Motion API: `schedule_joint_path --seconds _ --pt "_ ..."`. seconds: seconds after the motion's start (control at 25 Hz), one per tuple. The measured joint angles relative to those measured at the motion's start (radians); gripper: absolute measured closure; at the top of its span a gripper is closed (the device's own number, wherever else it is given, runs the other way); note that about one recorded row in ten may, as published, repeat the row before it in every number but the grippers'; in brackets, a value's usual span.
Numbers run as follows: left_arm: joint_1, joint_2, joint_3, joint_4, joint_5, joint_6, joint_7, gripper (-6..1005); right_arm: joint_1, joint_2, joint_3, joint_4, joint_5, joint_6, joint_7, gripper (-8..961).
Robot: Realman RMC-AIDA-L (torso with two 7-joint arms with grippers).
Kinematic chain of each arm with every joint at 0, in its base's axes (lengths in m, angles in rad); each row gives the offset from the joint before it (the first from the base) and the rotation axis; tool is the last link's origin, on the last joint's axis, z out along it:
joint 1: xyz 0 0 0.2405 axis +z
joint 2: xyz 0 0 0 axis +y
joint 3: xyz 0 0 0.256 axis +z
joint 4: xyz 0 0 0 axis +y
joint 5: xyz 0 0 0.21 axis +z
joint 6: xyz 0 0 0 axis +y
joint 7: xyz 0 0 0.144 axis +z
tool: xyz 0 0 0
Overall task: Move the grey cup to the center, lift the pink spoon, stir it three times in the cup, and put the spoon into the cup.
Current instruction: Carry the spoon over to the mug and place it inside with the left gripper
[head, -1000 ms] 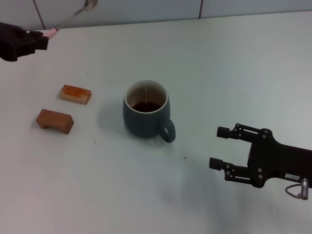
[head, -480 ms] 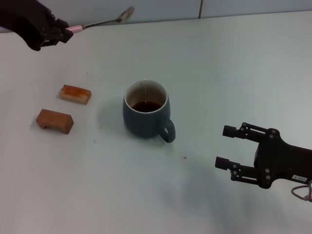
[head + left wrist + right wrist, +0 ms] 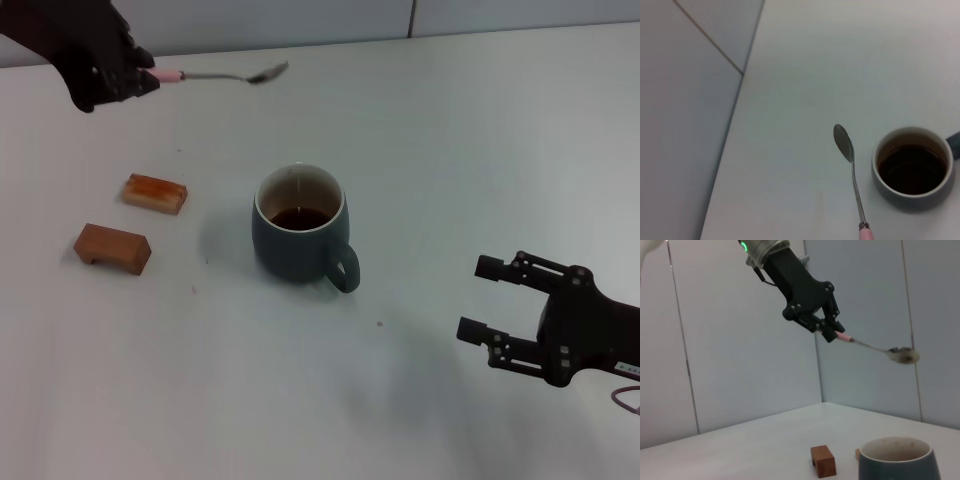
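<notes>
Cup: centre frame, dark liquid inside.
Spoon: upper left, now nearly level, bowl lower than before.
Left gripper: clamps pink handle.
Right gripper: lower right, fingers apart, shifted right.

Grey cup: rounded blue-grey mug, cream inside, dark brown liquid low in it. Upright mid-bench, loop handle pointing toward the robot's right and slightly to the near side.
Pink spoon: pale pink handle, thin metal neck, small silver bowl. Held in the air by its handle end, roughly level, well above the bench, on the far-left side of the cup, bowl toward the cup's side.
</notes>
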Motion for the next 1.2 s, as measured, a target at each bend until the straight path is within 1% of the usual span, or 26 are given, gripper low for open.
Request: schedule_joint_path --seconds 0.04,0.12,0.2,0.24,0.32,0.4,0.44,0.48,0.6,0.64,0.68,0.72,0.84,0.88,0.92,0.96,1.0,1.08,1.2 --pt "-0.013 -0.004 0.058 0.003 0.032 0.004 0.0 841 -0.003 0.0 0.005 -0.001 0.0 0.0 0.0 212" --pt "-0.016 -0.005 0.071 0.004 0.037 0.005 0.0 840 -0.009 0.0 0.013 -0.002 0.0 0.002 0.0 212" --pt "-0.032 -0.007 0.129 0.004 0.053 0.002 0.0 839 -0.014 0.001 0.023 -0.003 0.0 0.006 0.0 212" --pt "-0.037 -0.008 0.142 0.001 0.055 0.001 0.0 838 -0.017 0.001 0.026 -0.003 0.0 0.007 0.0 212" --pt "-0.044 -0.008 0.162 -0.002 0.058 0.0 0.0 837 -0.021 0.001 0.033 -0.003 0.0 0.008 -0.001 212" --pt "-0.044 -0.008 0.162 -0.002 0.058 0.0 0.0 836 -0.024 0.001 0.039 -0.003 0.0 0.008 -0.001 211" --pt "-0.06 -0.009 0.197 -0.005 0.071 -0.001 0.0 835 -0.025 0.0 0.041 -0.004 0.0 0.008 -0.001 211" --pt "-0.066 -0.009 0.215 -0.006 0.073 0.001 0.0 834 -0.025 0.0 0.042 -0.004 0.0 0.008 -0.001 211" --pt "-0.068 -0.009 0.232 -0.007 0.076 0.002 0.001 833 -0.026 0.0 0.044 -0.005 0.0 0.009 -0.002 211" --pt "-0.067 -0.009 0.286 -0.01 0.089 0.004 0.007 832 -0.026 0.0 0.047 -0.005 0.0 0.009 -0.005 211" --pt "-0.067 -0.009 0.286 -0.01 0.089 0.004 0.007 831 -0.026 0.0 0.049 -0.004 0.0 0.01 -0.009 211" --pt "-0.064 -0.009 0.313 -0.01 0.098 0.005 0.02 831 -0.026 0.001 0.052 -0.003 0.0 0.01 -0.013 211" --pt "-0.064 -0.009 0.328 -0.011 0.106 0.008 0.031 829 -0.024 0.001 0.053 0.001 0.0 0.01 -0.019 211" --pt "-0.068 -0.009 0.349 -0.015 0.12 0.011 0.036 828 -0.023 0.002 0.053 0.002 0.0 0.011 -0.019 211" --pt "-0.068 -0.009 0.349 -0.015 0.12 0.011 0.036 828 -0.023 0.002 0.053 0.002 0.0 0.011 -0.019 211" --pt "-0.071 -0.009 0.373 -0.021 0.131 0.012 0.046 827 -0.022 0.002 0.053 0.003 0.0 0.011 -0.019 211" --pt "-0.071 -0.009 0.373 -0.021 0.131 0.012 0.046 826 -0.022 0.002 0.053 0.003 0.0 0.011 -0.019 211" --pt "-0.074 -0.009 0.399 -0.031 0.14 0.012 0.057 825 -0.023 0.002 0.053 0.004 0.0 0.011 -0.021 211" --pt "-0.076 -0.009 0.411 -0.036 0.143 0.01 0.061 823 -0.024 0.003 0.053 0.005 0.0 0.011 -0.021 212"
